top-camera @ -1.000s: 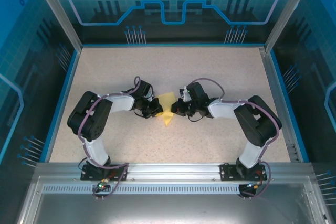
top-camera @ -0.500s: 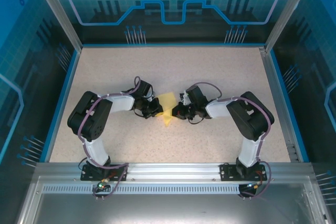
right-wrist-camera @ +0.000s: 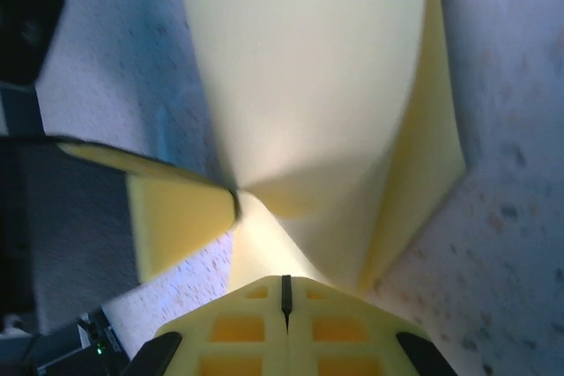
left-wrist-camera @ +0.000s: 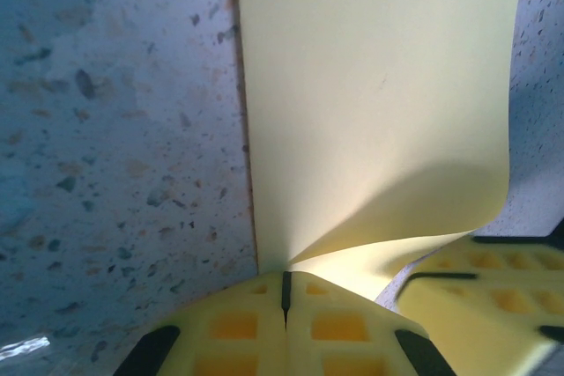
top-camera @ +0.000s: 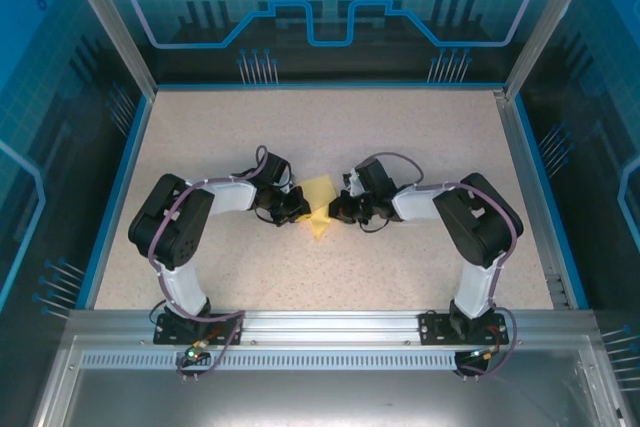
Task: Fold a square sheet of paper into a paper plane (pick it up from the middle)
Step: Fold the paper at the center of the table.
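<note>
- Speckled beige counter [top-camera: 200, 127] with a blue rim and glass walls around it; my two arms meet near its middle, a little toward the near edge.
- The sheet [top-camera: 319, 197] lies on the counter there, held by my left tip only, one pale-yellow corner pointing at the near edge. Whether that corner touches the counter I cannot tell.
- My left end effector [top-camera: 301, 210] is pressed together on the sheet's left side; in its wrist view the paper runs straight into the closed seam.
- My right end effector [top-camera: 334, 212] is likewise shut on the right side but holds no paper, and the paper curls up and away from it.
- I judge the sheet thin, light and limp. It bends up from my left grip, will crease wherever it is squeezed, and could tear if pulled hard.
- Best hold, I think: flat between the pads, close to the line to be folded, with both grips near each other so the paper does not sag.
- What crowds each tip is the other one, just beside it; a yellow pad of the other end effector intrudes at the edge of each wrist view.
- Cables [top-camera: 262, 153] loop over my wrists, and the rail [top-camera: 330, 325] at the near edge is well apart.
</note>
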Controlling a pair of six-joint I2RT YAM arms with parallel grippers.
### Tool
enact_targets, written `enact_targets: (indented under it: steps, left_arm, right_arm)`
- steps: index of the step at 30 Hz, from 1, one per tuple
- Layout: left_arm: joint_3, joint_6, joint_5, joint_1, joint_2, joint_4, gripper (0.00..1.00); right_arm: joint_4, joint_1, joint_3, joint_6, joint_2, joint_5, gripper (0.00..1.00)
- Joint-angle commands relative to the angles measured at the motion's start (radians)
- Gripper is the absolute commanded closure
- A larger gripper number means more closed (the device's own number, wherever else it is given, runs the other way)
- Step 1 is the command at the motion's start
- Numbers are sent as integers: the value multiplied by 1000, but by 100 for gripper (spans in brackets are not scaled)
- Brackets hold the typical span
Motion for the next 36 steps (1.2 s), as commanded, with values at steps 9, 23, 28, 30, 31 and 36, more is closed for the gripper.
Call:
enact_targets:
  steps: [9, 23, 28, 30, 31, 36]
  left_arm:
    - [-20, 26, -79, -5, 18, -93, 100]
    - [-19, 32, -77, -6, 13, -94, 100]
    - [-20, 33, -77, -6, 12, -95, 100]
    - [-24, 35, -77, -6, 12, -94, 100]
    - [-25, 35, -79, -6, 11, -96, 100]
    - [-28, 37, -79, -5, 10, -96, 100]
  right_arm:
    - [-74, -53, 59, -34, 73, 25, 100]
    - [-66, -53, 70, -45, 8, 16, 100]
    - [-80, -58, 91, -25, 92, 26, 100]
    - [-96, -63, 97, -22, 109, 41, 100]
    - [-103, -66, 99, -21, 111, 50, 100]
    - [-102, -81, 94, -3, 80, 51, 100]
